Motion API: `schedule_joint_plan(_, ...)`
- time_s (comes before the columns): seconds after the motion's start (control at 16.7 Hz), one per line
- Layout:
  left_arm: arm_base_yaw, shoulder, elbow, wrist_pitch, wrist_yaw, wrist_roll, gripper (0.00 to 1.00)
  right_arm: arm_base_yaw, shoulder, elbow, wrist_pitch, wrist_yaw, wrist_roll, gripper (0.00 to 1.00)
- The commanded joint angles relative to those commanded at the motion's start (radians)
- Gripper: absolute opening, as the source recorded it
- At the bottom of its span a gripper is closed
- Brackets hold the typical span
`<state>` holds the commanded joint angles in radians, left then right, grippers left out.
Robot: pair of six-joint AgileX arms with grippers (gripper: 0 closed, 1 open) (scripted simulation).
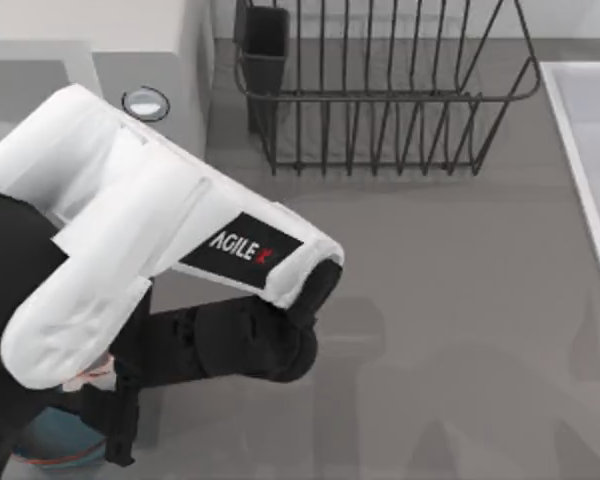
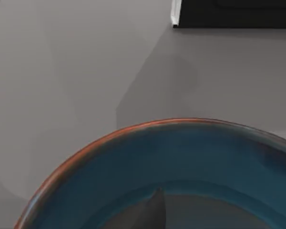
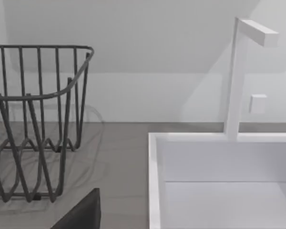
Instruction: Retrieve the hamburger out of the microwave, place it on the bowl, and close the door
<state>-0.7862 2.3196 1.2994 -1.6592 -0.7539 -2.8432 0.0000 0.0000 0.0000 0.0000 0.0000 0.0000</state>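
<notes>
Your left gripper (image 2: 155,212) hangs right over the bowl (image 2: 190,157), a dark fingertip showing above its floor; you cannot tell whether it is spread or pinching anything. The bowl's floor looks bare, with no hamburger on it, so the placing looks unfinished and the door remains to be closed. The microwave (image 1: 145,55) stands beyond the bowl on the surface (image 1: 450,300). The left arm's (image 1: 130,230) label reads "AGILE X".

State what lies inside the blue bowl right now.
The left wrist view shows the bowl with a dark fingertip over its teal inside; no hamburger shows there, though the lower part is cut off.
</notes>
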Motion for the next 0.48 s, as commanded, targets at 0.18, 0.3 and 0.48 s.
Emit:
schedule_joint_plan(0.18,-0.007,0.01,-0.004,-0.017,-0.007,-0.018,0.0,0.0,0.0,0.0,0.0,0.0,0.0,1.0)
schedule_joint_plan(0.3,-0.007,0.01,-0.004,-0.017,-0.007,-0.018,0.0,0.0,0.0,0.0,0.0,0.0,0.0,1.0)
schedule_joint_plan(0.48,0.001,0.003,0.001,-0.008,-0.013,-0.016,0.0,0.0,0.0,0.0,0.0,0.0,0.0,1.0)
